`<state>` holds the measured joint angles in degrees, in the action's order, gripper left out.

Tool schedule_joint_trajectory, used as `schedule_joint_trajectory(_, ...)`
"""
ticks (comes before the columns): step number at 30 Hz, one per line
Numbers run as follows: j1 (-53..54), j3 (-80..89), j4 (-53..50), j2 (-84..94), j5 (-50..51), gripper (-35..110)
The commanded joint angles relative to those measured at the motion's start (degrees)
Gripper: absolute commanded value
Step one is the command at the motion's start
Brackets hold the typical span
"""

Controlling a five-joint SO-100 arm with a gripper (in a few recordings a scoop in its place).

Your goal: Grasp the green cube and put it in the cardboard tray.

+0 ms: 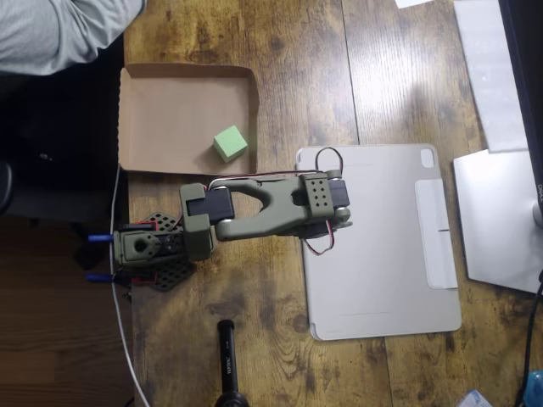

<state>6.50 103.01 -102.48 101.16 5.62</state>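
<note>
The pale mint-green cube [230, 142] lies inside the brown cardboard tray [161, 102], near its lower right corner, and nothing touches it. My olive-green arm [263, 208] is folded flat just below the tray, reaching from its base [153, 250] rightward to the tablet cover's edge. My gripper [329, 224] is tucked under the folded links there. Its fingers are hidden, so its state does not show. It is well apart from the cube.
A light grey tablet cover [382, 246] lies to the right of the arm. A silver device [501, 220] and a white sheet [492, 68] occupy the right edge. A black cylinder [227, 356] sits at the bottom. A person's grey sleeve [59, 30] shows at the top left.
</note>
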Motion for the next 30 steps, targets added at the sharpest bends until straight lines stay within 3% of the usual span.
schedule_joint_trajectory(1, 1.0, 0.3, -1.4, 1.1, 0.4, 0)
schedule_joint_trajectory(30, 1.3, 0.3, -1.4, 0.4, 0.5, 0)
